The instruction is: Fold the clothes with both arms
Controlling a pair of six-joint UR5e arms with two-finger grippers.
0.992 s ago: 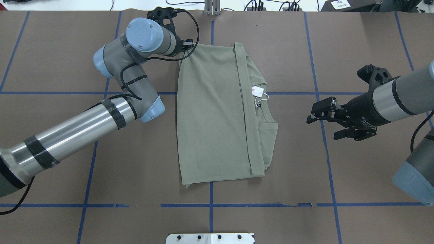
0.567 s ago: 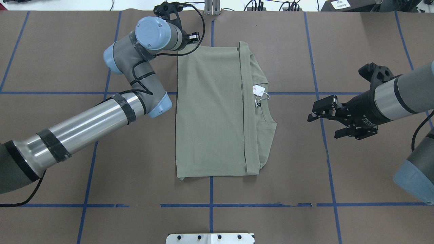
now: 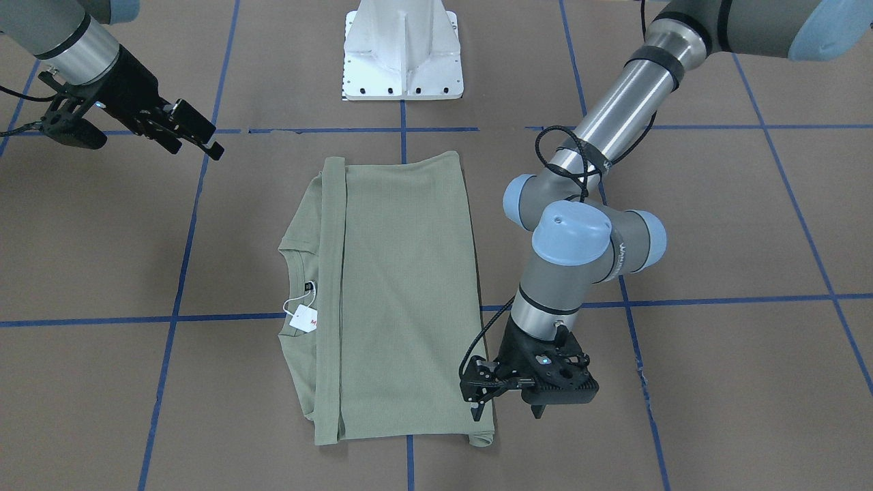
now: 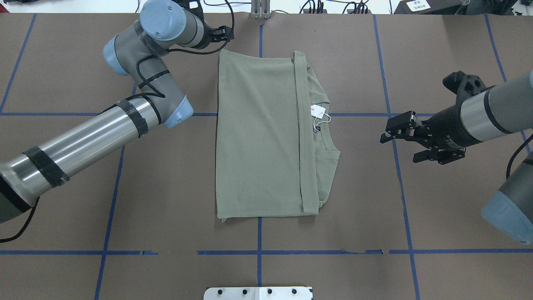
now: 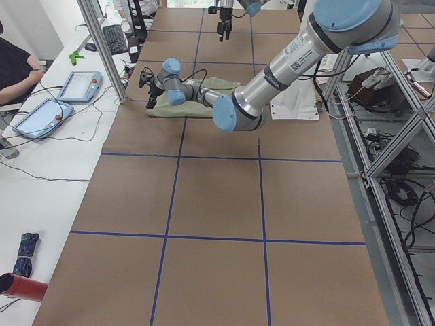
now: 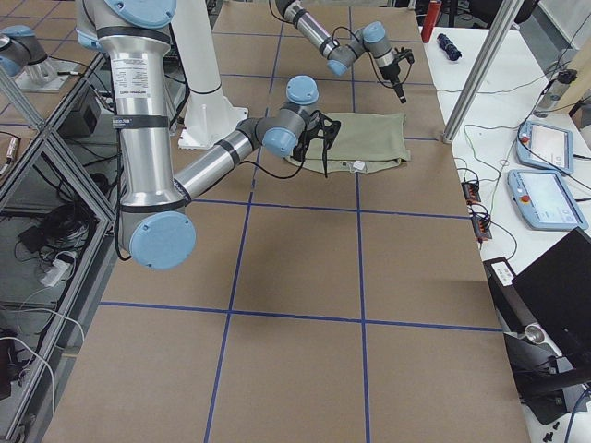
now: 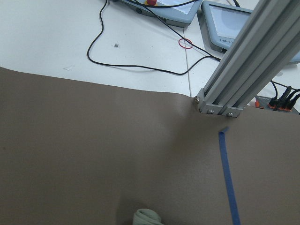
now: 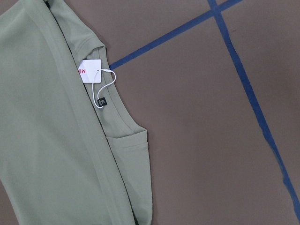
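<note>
A: Can you read the white hang tag?
B: Only a red "MI"; the fold hides the rest. The dark neck label is too small to read.
A: And the shirt?
B: Sage green, folded into a flat oblong in the middle of the table. The left gripper hangs spread and empty just beside one corner. The right gripper gapes wide, holding nothing, well apart from the collar side.

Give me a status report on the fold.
Left claw open, empty, by the shirt far corner. Right claw open, empty, standing off. It lies flat, folded. Nothing blocking.
</note>
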